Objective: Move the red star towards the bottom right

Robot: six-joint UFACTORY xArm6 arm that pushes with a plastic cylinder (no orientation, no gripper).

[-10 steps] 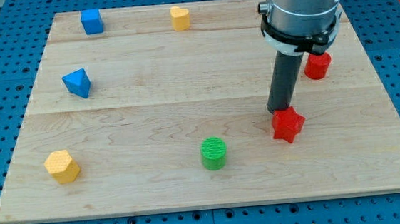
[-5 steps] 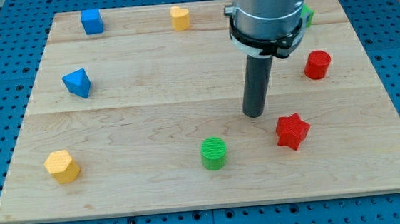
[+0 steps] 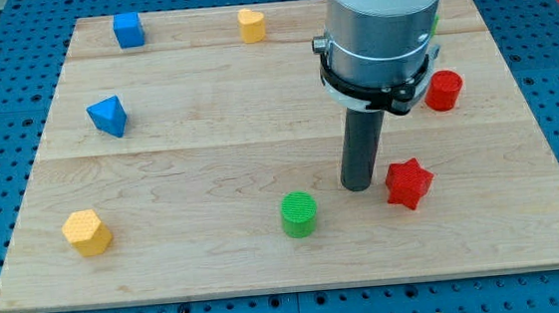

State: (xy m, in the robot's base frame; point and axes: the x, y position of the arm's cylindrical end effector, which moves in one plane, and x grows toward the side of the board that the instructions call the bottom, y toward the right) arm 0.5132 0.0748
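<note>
The red star lies on the wooden board, right of centre and toward the view's bottom. My tip rests on the board just left of the star, with a narrow gap between them. The rod rises from the tip to the grey arm body above.
A green cylinder sits below-left of the tip. A red cylinder is at the right, a green block partly hidden behind the arm. A yellow heart, blue cube, blue triangular block and yellow hexagon lie elsewhere.
My tip left the star's top-left, swung left, then moved down to the star's left side. The star shifted slightly right early on and has since stayed put.
</note>
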